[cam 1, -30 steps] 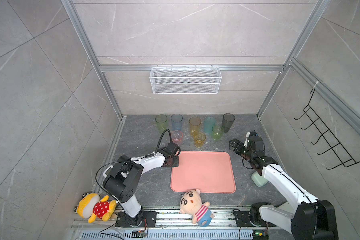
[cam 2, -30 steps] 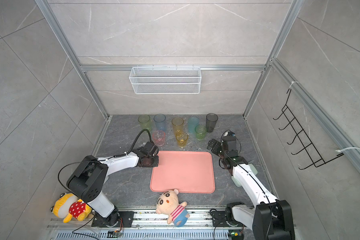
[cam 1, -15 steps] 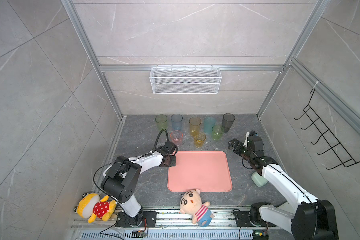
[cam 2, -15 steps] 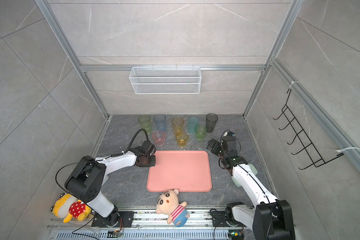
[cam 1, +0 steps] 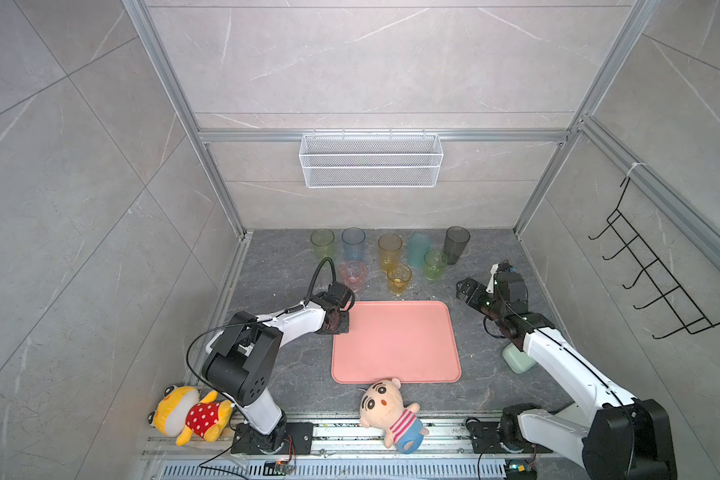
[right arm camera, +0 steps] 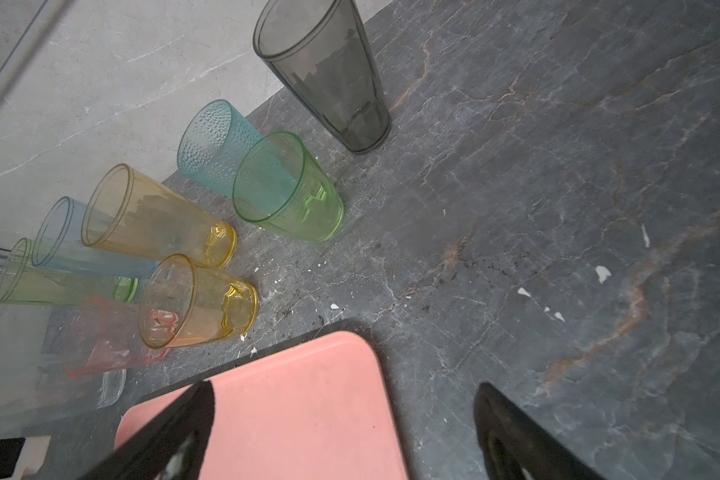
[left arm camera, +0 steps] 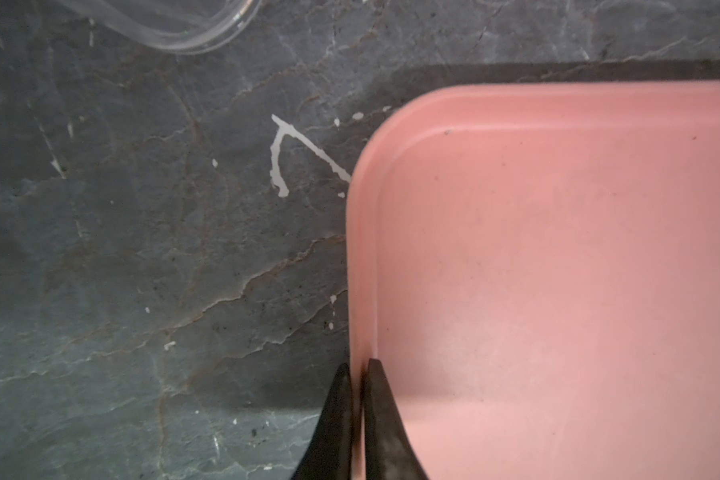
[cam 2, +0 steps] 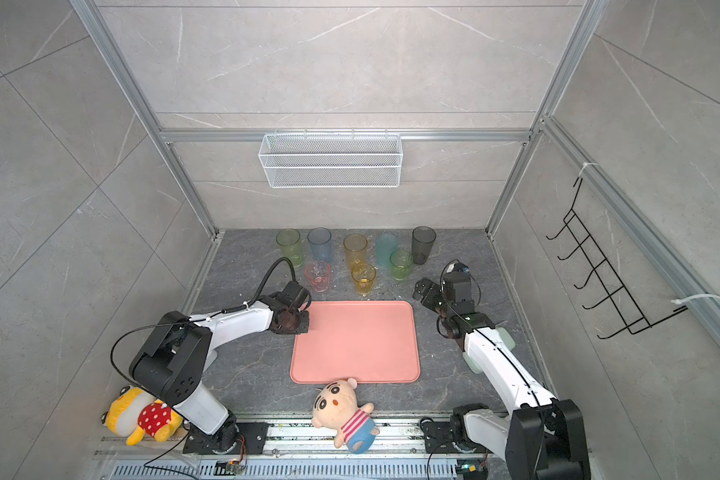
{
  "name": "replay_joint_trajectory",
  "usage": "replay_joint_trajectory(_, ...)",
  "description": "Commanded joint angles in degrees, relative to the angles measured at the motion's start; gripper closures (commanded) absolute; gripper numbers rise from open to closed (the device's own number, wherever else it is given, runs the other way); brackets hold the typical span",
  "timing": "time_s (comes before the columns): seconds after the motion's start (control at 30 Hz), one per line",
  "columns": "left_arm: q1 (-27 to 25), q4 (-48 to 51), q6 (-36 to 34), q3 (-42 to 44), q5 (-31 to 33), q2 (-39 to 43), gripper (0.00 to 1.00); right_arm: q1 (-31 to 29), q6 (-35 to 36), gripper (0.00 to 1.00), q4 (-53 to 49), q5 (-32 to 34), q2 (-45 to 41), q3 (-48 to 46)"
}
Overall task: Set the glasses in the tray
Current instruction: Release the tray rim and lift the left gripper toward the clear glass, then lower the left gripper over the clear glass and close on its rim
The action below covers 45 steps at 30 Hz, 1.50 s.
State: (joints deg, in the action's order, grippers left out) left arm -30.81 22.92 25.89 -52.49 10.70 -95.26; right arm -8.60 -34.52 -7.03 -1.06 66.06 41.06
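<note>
Visibility first: the clear glass [right arm camera: 110,387] is barely legible. It's a faint outline off the tray [cam 1: 395,340] at its far left corner in the right wrist view, and only a cut-off arc of rim in the left wrist view. In both top views my left wrist covers that spot. The pale green box [cam 1: 516,360], right of the tray, is half under my right arm. Left pincer [left arm camera: 358,368]: only the tips show, jaws nearly together, one finger [left arm camera: 335,415] outside the tray's left rim, the other inside, rim clamped between them close to the far left corner. Right pincer [right arm camera: 345,390]: jaws spread wide, gripping nothing, hanging just off the tray's far right corner, apart from every glass; its height over the floor I can't judge. Tray lies flat on the dark stone floor [cam 1: 292,374]. The glasses I can read all stand upright on that floor beyond the tray's far edge. Back row, left to right: tall green glass [cam 1: 322,243], blue glass [cam 1: 353,245], tall amber glass [cam 1: 389,249], teal glass [cam 1: 417,247], smoky grey glass [cam 1: 457,243]. Nearer the tray: pink glass [cam 1: 353,275], short amber glass [cam 1: 398,278], short green glass [cam 1: 434,264]; the short amber one is closest to the far edge, not touching it. Boy doll [cam 1: 387,411]: head just beside the tray's near edge. Yellow doll [cam 1: 188,415] lies well off its near left corner.
</note>
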Motion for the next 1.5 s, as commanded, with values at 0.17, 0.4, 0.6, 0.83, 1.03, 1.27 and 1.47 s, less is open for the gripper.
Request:
replay_joint_trajectory(0.17,0.66,5.8,-1.53,-1.0,0.99,5.46,0.68,-0.73,1.65,0.03,1.4,-0.24,-0.03,1.4)
replay_joint_trajectory(0.4,0.66,10.79,-0.14,-2.77,2.6,13.98,0.63,-1.29,2.09,0.03,2.87,-0.65,-1.47,0.43)
replay_joint_trajectory(0.6,0.69,15.11,0.28,-6.62,4.72,20.1,0.57,-2.07,2.44,0.01,4.76,-1.49,-2.33,-0.43)
replay_joint_trajectory(0.83,2.17,18.42,1.92,-13.65,9.23,21.64,0.45,-4.21,3.8,0.01,7.22,-2.09,-3.22,-1.2)
replay_joint_trajectory(1.03,7.52,19.53,3.71,-20.88,8.46,17.73,0.39,-6.32,4.71,0.01,8.19,-1.23,-3.31,-1.33)
replay_joint_trajectory(1.27,14.52,19.61,5.17,-29.05,3.07,10.3,0.35,-8.61,5.8,0.01,8.27,0.33,-2.61,-0.85)
replay_joint_trajectory(1.47,17.9,21.44,6.52,-34.87,0.28,3.84,0.33,-9.88,6.32,0.01,7.42,1.54,-2.28,-0.19)
